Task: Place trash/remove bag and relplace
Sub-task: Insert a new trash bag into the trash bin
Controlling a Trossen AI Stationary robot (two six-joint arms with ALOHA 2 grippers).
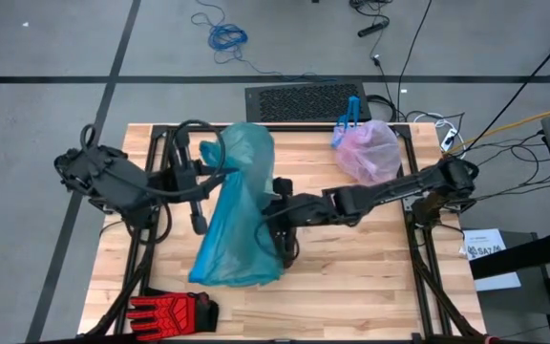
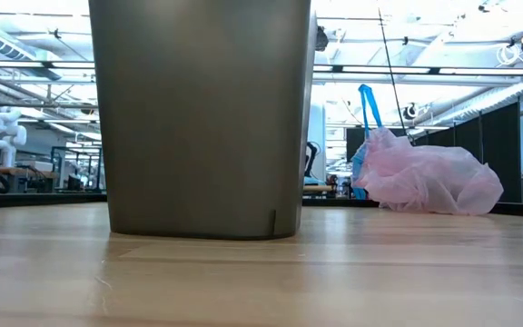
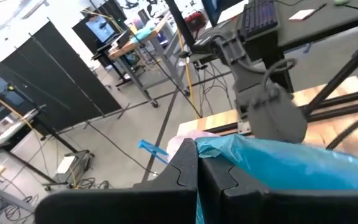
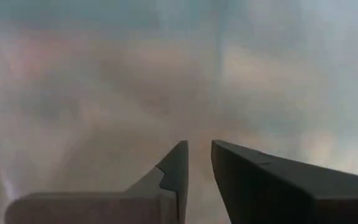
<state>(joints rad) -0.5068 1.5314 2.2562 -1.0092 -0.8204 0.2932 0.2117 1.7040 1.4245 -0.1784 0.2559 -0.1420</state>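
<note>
Fingers (image 3: 197, 186) of left arm pinch teal bag (image 1: 237, 205); right arm's buried inside.

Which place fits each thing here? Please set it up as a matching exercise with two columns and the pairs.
Things:
1. teal-green bag
2. pink bag
3. red-and-black glove
4. bin

Places:
A. near edge of the table, left side
B. mid-table, draped between both arms
C. far edge, tied with blue
D. fills the low view, standing upright

Pairs: 1-B, 2-C, 3-A, 4-D
</note>
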